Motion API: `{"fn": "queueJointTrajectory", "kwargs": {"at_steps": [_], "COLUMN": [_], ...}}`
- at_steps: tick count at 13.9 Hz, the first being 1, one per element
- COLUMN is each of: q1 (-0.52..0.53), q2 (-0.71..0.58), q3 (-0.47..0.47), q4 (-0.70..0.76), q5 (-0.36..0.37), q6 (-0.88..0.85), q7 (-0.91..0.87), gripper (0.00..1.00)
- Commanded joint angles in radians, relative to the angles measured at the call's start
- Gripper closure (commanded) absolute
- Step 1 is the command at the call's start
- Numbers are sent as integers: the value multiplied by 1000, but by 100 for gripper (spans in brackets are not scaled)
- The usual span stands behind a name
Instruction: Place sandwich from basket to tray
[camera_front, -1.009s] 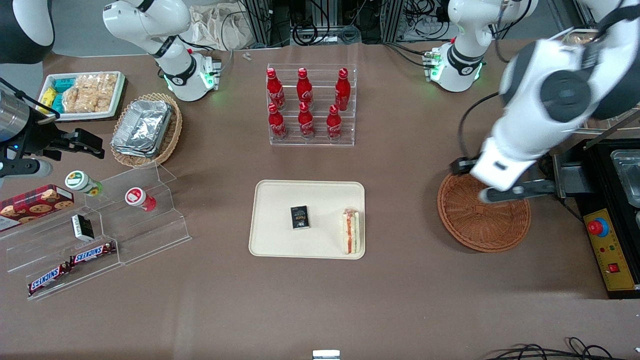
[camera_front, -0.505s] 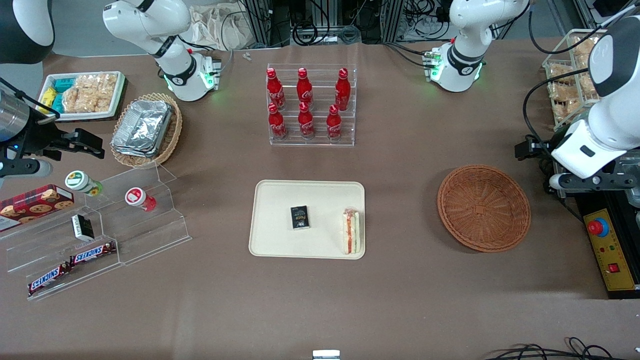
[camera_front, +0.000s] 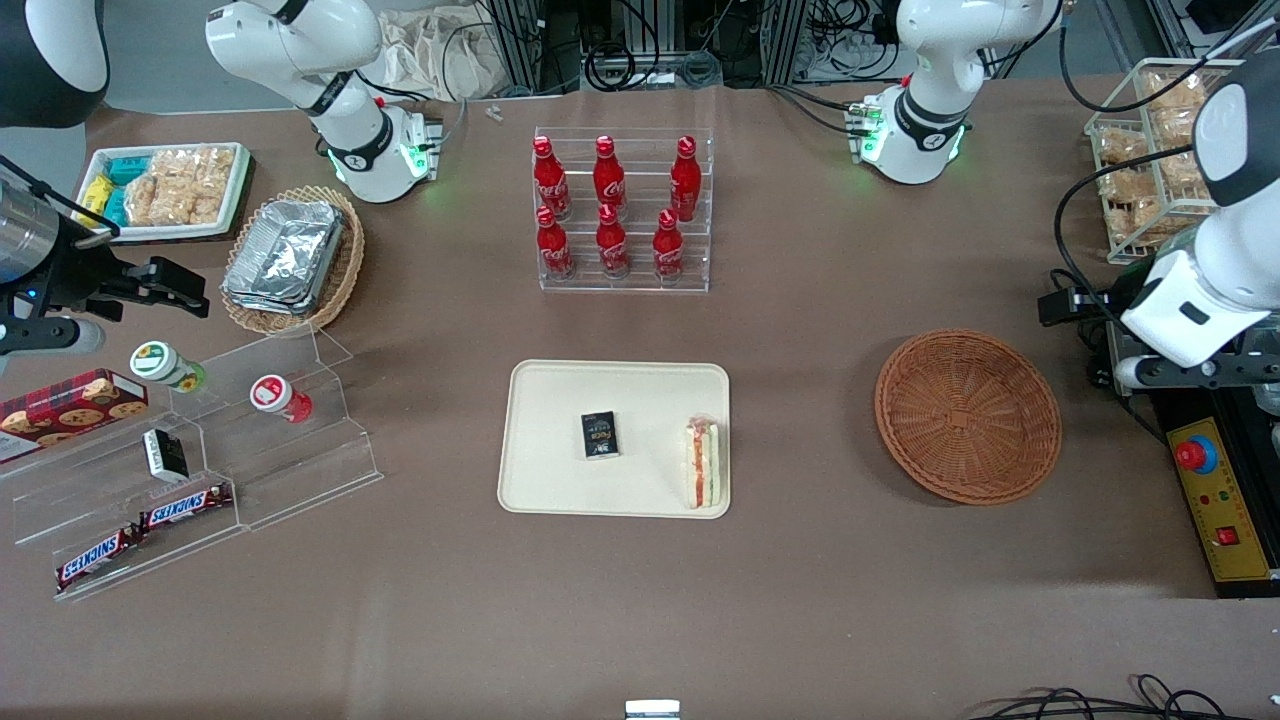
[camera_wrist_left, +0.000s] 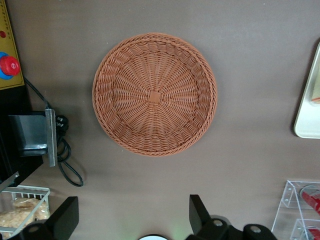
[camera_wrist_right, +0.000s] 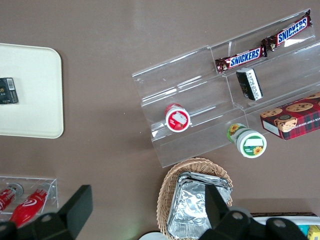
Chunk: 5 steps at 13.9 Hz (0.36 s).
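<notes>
The sandwich (camera_front: 702, 463) lies on the cream tray (camera_front: 560, 400), at its edge nearest the basket, next to a small black packet (camera_front: 600, 435). The reddish-brown round basket (camera_front: 968, 415) is empty; it also shows in the left wrist view (camera_wrist_left: 155, 94). My left gripper (camera_front: 1185, 372) hangs above the table edge beside the basket, toward the working arm's end, well clear of it. In the left wrist view the gripper (camera_wrist_left: 131, 220) is open and holds nothing. The tray's corner shows there too (camera_wrist_left: 306, 117).
A rack of red cola bottles (camera_front: 622, 210) stands farther from the camera than the tray. A yellow control box with a red button (camera_front: 1215, 500) and a black machine lie by the gripper. A wire basket of snacks (camera_front: 1140, 180) stands nearby.
My left arm has drawn away from above the basket toward the working arm's end of the table, uncovering the empty basket. The sandwich and tray have not moved.
</notes>
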Motion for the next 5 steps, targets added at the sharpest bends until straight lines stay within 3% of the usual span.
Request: {"fn": "queueJointTrajectory", "kwargs": {"at_steps": [1,5], "q1": [-53,-28], "q2": [14,71], "q3": [41,-21], "q4": [24,110], "q5": [-12,39], "q6": [4,-10], "q7": [0,-2], "gripper": [1,1]}}
